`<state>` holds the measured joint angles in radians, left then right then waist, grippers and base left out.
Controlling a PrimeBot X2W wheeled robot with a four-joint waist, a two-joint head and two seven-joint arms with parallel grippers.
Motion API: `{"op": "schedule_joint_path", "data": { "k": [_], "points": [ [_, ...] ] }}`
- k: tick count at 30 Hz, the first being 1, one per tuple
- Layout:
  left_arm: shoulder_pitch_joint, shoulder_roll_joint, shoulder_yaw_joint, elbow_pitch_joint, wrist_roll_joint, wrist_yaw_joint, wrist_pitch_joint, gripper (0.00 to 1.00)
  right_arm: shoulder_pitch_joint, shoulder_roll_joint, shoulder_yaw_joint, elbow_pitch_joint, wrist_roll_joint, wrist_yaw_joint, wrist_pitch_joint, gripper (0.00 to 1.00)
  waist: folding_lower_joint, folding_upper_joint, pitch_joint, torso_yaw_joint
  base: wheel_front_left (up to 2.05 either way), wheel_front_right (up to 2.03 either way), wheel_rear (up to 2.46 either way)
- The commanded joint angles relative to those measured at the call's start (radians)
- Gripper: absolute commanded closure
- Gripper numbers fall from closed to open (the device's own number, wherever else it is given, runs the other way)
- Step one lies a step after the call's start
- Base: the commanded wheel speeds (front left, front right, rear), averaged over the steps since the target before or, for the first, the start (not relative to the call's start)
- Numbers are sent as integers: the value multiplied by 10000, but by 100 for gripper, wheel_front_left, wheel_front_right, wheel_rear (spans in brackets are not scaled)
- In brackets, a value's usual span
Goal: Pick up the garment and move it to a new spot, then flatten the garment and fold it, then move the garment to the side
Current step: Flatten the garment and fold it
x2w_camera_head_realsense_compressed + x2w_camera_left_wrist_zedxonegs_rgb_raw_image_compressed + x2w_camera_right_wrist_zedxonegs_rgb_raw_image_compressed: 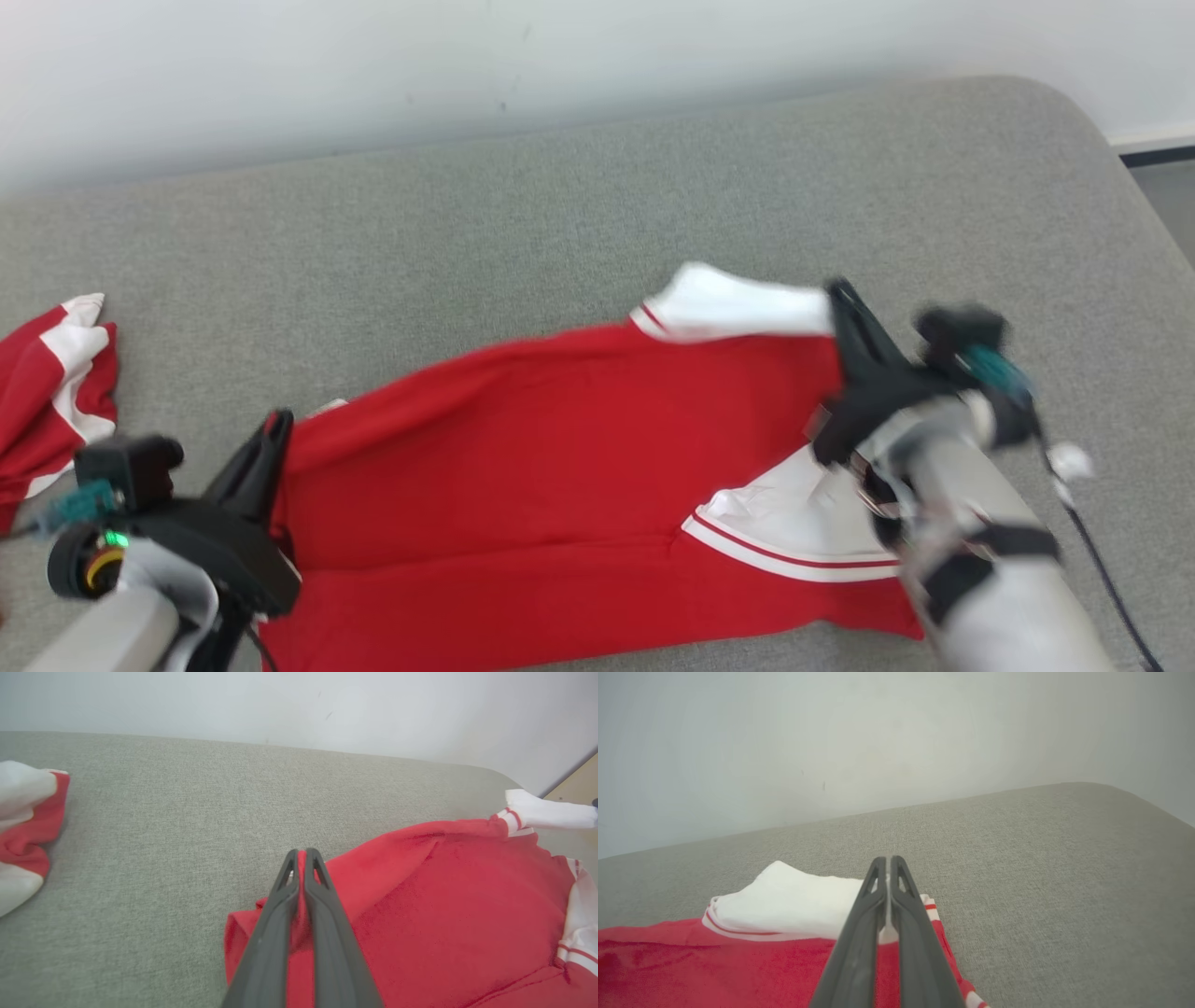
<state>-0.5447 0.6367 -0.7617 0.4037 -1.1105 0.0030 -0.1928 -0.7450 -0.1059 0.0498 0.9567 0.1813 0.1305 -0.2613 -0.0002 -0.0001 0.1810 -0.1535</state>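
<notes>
At the far left edge of the grey cushioned surface [597,187], a crumpled red-and-white piece of clothing [56,392] lies by itself, well apart from the main work. In the left wrist view it shows as a red-and-white bundle [23,826] at the left border.

Right of it, at the near left, the left tool [278,422] points away from the robot. Its two dark fingers are pressed narrowly together on the left edge of the garment [560,448]. The left wrist view shows a thin strip of red cloth pinched between them near the tips [301,855], with the cloth bunched up just below.

The garment is red with white sleeves. It lies spread across the middle and near right of the surface, running from the left tool up towards the far right, with soft creases. A white panel edged with red stripes [794,532] lies on its near right part, beside the pale right forearm.

At the garment's far right corner, a white sleeve [738,303] stretches to the right. The right tool [838,291] has its fingers closed tightly on that sleeve's end. In the right wrist view, white cloth [794,900] runs in between the closed fingers [887,861].

A pale wall [467,56] stands behind the surface.
</notes>
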Motion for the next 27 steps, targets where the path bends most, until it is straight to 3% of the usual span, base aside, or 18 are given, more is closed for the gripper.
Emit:
{"op": "schedule_joint_path", "data": {
  "k": [1, 4, 5, 8, 14, 17, 21, 22, 23, 24, 25, 27],
  "points": [
    [411, -22, 22, -192, 102, 178, -219, 100, 980, -376, 167, -1152, 625, 8, 170, 100, 2, 1, -173, 45, 0, 0, 0],
    [851, -99, 109, -521, 177, 410, -453, 100, 2795, -806, 47, -3427, 1455, 10, 832, 100, 2, 1, -231, 133, 0, 0, 0],
    [851, -99, 109, -521, 177, 410, -453, 100, 2795, -806, 47, -3427, 1455, 10, 832, 100, 2, 1, -231, 133, 0, 0, 0],
    [1314, -160, 217, -883, 297, 608, -604, 100, 4566, -927, -556, -5946, 1898, 10, 1644, 100, 2, 1, -262, 257, 0, 0, 0],
    [1850, -434, 580, -896, 419, 604, -710, 100, 7332, -89, -1703, -9868, 2097, 10, 3280, 100, 2, 1, -332, 478, 0, 0, 0],
    [1923, -576, 703, -666, 835, 596, -736, 100, 8169, 232, -1934, -10754, 2032, 10, 3838, 100, 2, 1, -360, 494, 0, 0, 0],
    [2051, -949, 1173, -259, 1213, 393, -732, 100, 8631, 427, -1909, -10946, 1765, 10, 4199, 100, 2, 1, -376, 465, 0, 0, 0],
    [2113, -1042, 1288, -157, 1360, 342, -733, 96, 8696, 440, -1867, -10902, 1610, 10, 4263, 82, 2, 1, -388, 460, 0, 0, 0],
    [2163, -1140, 1413, -71, 1555, 319, -734, 65, 8694, 456, -1866, -10872, 1575, 10, 4234, 26, 2, 1, -409, 457, 0, 0, 0],
    [2196, -1242, 1564, -10, 1768, 251, -734, 24, 8695, 458, -1884, -10827, 1564, 10, 4211, 0, 2, 1, -437, 462, 0, 0, 0],
    [2258, -1348, 1706, 54, 1897, 228, -733, 0, 8700, 471, -1915, -10766, 1580, 10, 4214, 0, 2, 1, -484, 470, 0, 0, 0],
    [2444, -1568, 2067, 149, 2164, 125, -725, 0, 8703, 494, -1984, -10680, 1591, 10, 4209, 0, 2, 1, -605, 502, 0, 0, 0]
  ]
}}
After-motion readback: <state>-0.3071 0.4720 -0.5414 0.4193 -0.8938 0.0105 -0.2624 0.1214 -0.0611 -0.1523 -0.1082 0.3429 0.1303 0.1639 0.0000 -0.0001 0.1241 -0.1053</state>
